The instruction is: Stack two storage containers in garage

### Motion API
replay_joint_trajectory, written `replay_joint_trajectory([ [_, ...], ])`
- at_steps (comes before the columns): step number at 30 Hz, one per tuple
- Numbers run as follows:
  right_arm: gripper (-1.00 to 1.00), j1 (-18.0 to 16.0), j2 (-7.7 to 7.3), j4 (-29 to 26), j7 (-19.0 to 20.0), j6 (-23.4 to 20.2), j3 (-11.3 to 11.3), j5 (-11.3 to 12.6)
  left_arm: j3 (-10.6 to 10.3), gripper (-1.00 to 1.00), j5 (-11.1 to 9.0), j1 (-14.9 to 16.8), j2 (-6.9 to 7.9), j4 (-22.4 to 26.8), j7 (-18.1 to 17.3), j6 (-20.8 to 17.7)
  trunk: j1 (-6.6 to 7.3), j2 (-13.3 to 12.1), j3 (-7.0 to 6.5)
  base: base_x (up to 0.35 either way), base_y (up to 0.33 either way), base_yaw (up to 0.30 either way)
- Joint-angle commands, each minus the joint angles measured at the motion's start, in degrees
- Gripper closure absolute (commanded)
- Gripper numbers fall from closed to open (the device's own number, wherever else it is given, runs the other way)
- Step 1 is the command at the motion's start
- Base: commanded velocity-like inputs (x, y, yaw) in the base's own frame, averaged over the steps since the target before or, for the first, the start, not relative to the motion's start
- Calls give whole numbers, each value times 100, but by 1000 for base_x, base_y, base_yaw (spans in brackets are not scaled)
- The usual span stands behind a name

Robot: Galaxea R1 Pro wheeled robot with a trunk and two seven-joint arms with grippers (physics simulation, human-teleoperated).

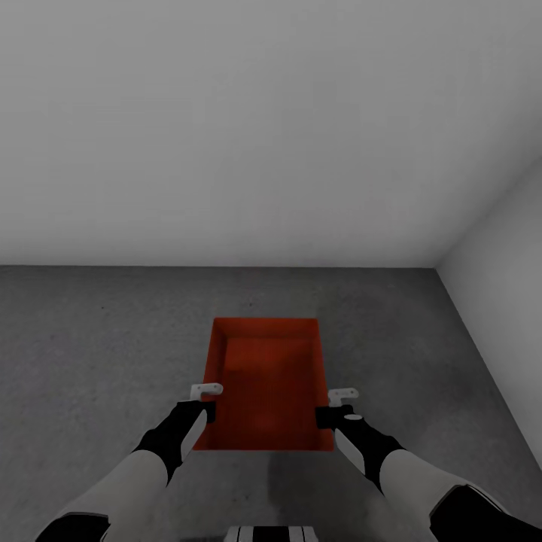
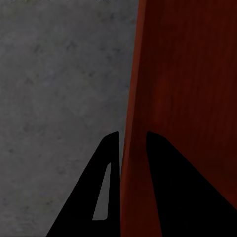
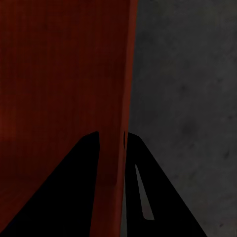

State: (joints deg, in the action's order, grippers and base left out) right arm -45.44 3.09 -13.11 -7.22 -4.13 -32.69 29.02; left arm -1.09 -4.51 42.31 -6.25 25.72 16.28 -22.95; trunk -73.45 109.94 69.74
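Note:
One orange-red storage container (image 1: 267,376) is in the garage, over the dark grey floor (image 1: 90,339), open side up and empty inside. My left gripper (image 1: 207,410) is shut on its left side wall, and the left wrist view has the fingers (image 2: 111,163) straddling that thin wall (image 2: 132,98). On the opposite wall my right gripper (image 1: 329,416) is shut the same way, its fingers (image 3: 89,163) on either side of the wall (image 3: 116,98). I cannot tell whether the container rests on the floor or hangs just above it.
A plain pale grey wall (image 1: 226,113) stands ahead, and a second one (image 1: 504,226) closes the right side, forming a corner at the far right. Rough floor spreads left, right and beyond the container.

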Motion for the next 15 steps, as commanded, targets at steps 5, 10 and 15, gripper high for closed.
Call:
replay_joint_trajectory([
  [5, 100, 0, -89, 414, -34, -36, -27, 157, -15, 100, -79, 5, 76, 37, 33, -5, 1, 2, 3, 0, 0, 0],
  [10, 100, 0, -89, 414, -34, -36, -27, 157, -15, 100, -76, 5, 79, 38, 33, -4, 1, 2, 3, 0, 0, 0],
  [15, 100, 0, -89, 414, -34, -36, -27, 157, -15, 100, -76, 5, 79, 39, 33, 0, 1, 2, 3, 0, 0, 0],
])
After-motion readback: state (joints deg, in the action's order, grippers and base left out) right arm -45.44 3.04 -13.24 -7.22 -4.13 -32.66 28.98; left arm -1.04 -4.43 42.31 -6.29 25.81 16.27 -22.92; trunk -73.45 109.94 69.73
